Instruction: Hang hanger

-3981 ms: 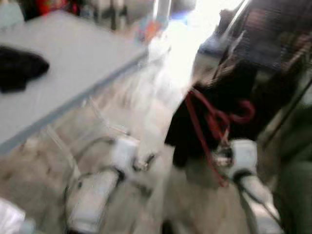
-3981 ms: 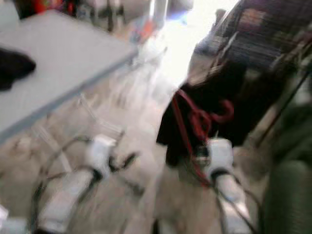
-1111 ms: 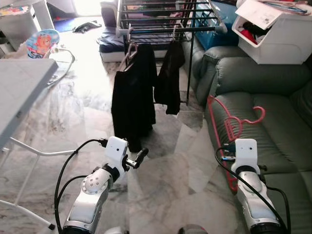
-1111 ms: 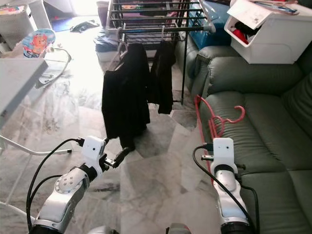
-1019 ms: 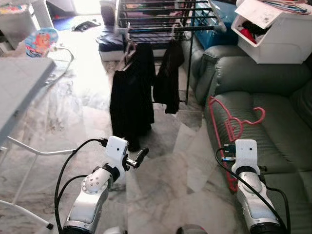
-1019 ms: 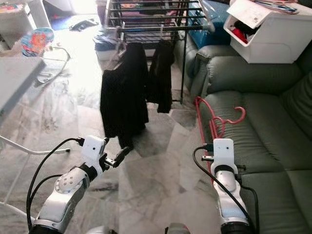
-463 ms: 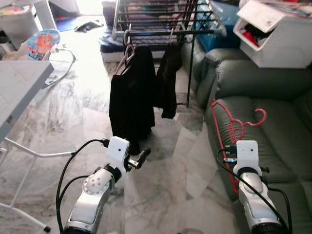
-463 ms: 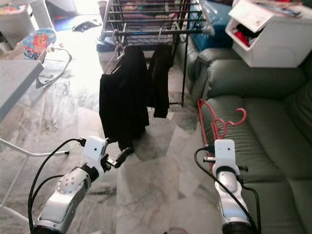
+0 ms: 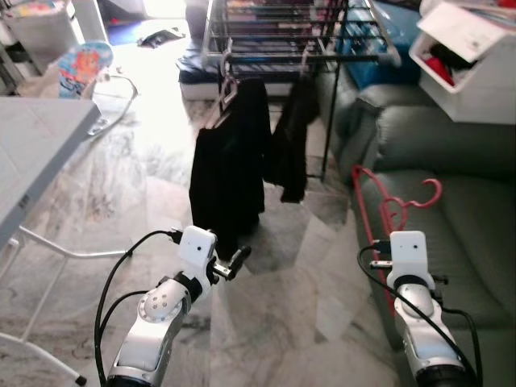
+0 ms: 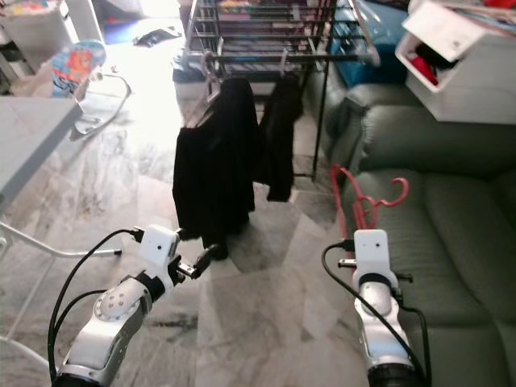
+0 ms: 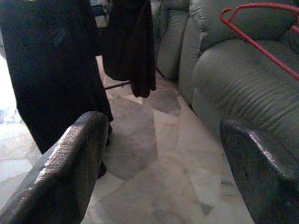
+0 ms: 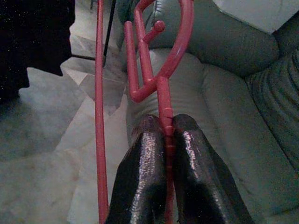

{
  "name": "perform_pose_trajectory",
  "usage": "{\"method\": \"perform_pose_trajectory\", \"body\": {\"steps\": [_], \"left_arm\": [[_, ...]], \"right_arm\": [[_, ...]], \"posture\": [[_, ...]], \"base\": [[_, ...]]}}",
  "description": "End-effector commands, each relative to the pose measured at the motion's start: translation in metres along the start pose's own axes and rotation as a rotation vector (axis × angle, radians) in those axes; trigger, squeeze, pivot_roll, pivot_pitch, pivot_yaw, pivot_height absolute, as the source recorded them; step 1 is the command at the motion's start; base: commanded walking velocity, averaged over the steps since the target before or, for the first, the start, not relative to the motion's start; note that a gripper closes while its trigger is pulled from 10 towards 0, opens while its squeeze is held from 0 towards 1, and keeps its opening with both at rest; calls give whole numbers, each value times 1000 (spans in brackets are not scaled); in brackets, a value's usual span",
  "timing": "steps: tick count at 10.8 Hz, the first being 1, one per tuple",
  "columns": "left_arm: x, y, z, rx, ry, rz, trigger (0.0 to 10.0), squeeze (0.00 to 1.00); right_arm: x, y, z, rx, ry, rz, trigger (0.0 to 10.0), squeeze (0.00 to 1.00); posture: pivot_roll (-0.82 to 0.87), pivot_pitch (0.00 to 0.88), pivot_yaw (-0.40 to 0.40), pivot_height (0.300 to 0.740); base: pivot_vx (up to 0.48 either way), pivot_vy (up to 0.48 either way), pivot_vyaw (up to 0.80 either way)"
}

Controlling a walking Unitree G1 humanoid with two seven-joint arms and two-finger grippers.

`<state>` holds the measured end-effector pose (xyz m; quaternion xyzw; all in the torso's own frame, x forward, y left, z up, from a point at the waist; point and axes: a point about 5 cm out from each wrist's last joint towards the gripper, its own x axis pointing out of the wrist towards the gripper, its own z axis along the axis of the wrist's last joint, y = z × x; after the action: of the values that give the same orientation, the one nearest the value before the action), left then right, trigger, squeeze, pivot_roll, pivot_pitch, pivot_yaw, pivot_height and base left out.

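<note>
Gripping red hanger (image 12: pixel 161 88), right tool (image 12: pixel 166 140) beside sofa edge (image 9: pixel 367 210).

Head eyes: look down from high up at the floor (image 9: pixel 274 322).
Wrist views: very close, both see the sofa (image 11: pixel 243 79).

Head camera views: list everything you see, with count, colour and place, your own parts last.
hanger: 1, red, held up by the right gripper in front of the sofa
rack: 1, dark metal, ahead beside the sofa
garments: 2, black, hanging from the rack's front bar
sofa: 1, grey-green, on the right
box: 1, white, open, on the sofa's back
table: 1, grey top, white legs, on the left
floor: marble tiles, pale
left gripper: 1, black fingers, open, well above the floor
right gripper: 1, black fingers, shut on the hanger
</note>
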<state>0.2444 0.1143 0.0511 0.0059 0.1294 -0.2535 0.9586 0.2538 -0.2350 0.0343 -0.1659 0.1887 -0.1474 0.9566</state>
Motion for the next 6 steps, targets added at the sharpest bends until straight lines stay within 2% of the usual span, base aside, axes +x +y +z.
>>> {"method": "perform_pose_trajectory", "body": {"steps": [1, 3, 5, 6], "left_arm": [[0, 0, 3, 5, -3, -6, 10000, 0], [1, -1, 3, 7, -2, -13, 10000, 0], [2, -1, 3, 6, 3, -13, 10000, 0], [1, -1, 2, 4, 9, -9, 10000, 0]], "right_arm": [[3, -2, 2, -5, 0, -18, 10000, 0], [4, -3, 2, 28, 9, -22, 10000, 0], [4, -2, 2, 27, 6, -22, 10000, 0], [4, -1, 2, 24, 2, -15, 10000, 0]], "posture": [[-71, 0, -3, 740], [-72, 0, -1, 740], [-72, 0, -2, 740], [-72, 0, -2, 740]], "base": [[469, 0, 0], [472, 0, 0], [469, 0, -703], [442, 0, 0]]}}
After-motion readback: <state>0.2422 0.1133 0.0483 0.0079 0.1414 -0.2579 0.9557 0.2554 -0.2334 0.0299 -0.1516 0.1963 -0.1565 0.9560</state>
